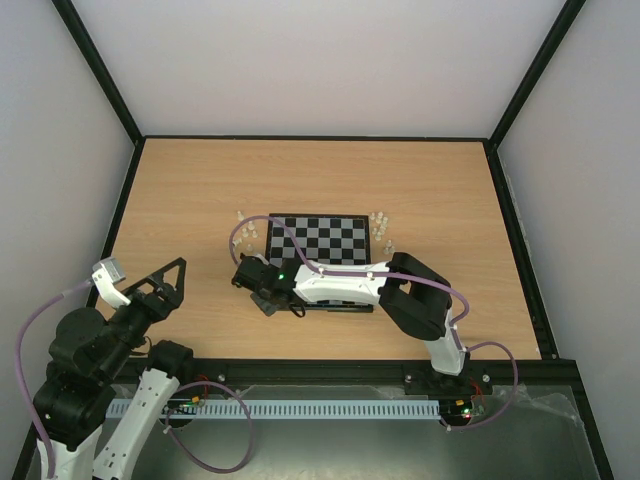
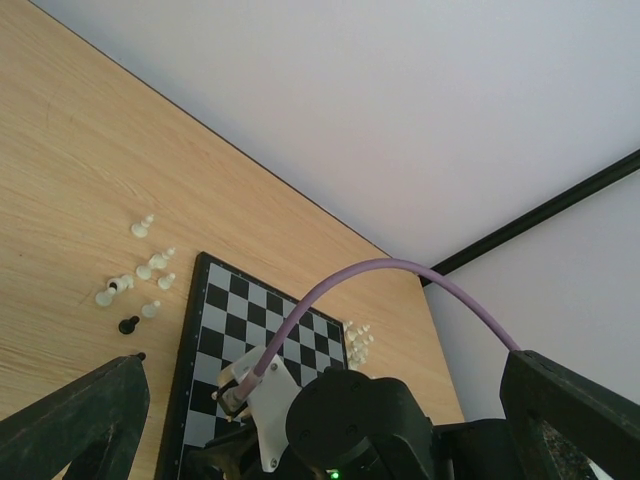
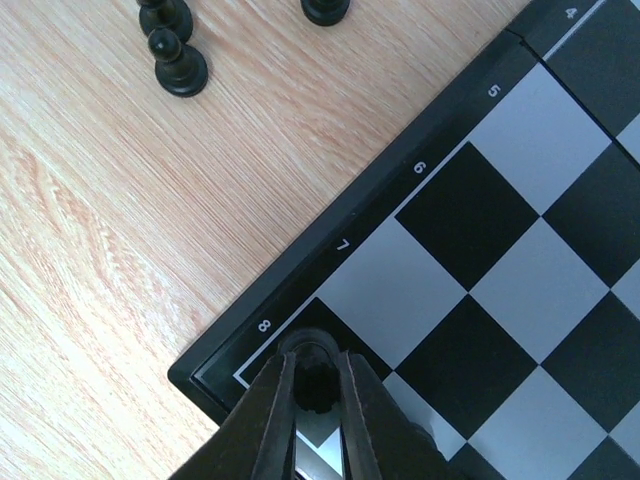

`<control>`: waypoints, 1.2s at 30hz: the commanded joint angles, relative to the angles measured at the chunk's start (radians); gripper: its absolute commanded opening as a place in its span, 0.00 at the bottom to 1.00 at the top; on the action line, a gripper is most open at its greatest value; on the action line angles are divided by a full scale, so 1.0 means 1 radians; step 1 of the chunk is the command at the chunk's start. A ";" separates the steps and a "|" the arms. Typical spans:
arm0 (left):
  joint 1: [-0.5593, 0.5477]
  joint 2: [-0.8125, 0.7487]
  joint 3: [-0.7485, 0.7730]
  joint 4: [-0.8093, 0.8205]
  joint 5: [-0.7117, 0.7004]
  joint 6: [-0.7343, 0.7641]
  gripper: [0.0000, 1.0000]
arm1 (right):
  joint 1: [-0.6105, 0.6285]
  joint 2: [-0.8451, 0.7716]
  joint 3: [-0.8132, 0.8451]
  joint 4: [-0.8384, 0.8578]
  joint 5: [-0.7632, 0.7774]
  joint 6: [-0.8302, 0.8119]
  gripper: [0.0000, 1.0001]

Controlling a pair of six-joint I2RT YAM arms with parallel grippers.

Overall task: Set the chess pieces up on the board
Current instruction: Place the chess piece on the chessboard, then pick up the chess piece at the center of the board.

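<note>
The board lies mid-table with no pieces showing on its visible squares; its near part is hidden under my right arm. My right gripper is at the board's near left corner. In the right wrist view it is shut on a black piece over the black corner square by the number 8 on the board's rim; I cannot tell if the piece touches the square. My left gripper is open and empty, raised to the left of the board.
Whitish pieces lie in a cluster off the board's far left corner and another off its far right corner. Black pieces stand on the wood beside the corner.
</note>
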 commanded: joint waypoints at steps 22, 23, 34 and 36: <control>-0.005 -0.011 -0.003 0.010 0.028 -0.010 0.99 | 0.029 -0.142 -0.061 0.040 -0.044 -0.005 0.29; -0.004 -0.011 -0.004 0.012 0.030 -0.010 0.99 | 0.030 -0.159 -0.060 0.042 -0.042 -0.004 0.30; -0.005 0.072 -0.133 0.135 0.127 0.018 0.99 | 0.001 -0.296 -0.142 -0.023 0.044 0.048 0.28; -0.005 0.102 -0.193 0.181 0.143 0.023 0.99 | -0.021 -0.321 -0.185 -0.007 0.022 0.062 0.25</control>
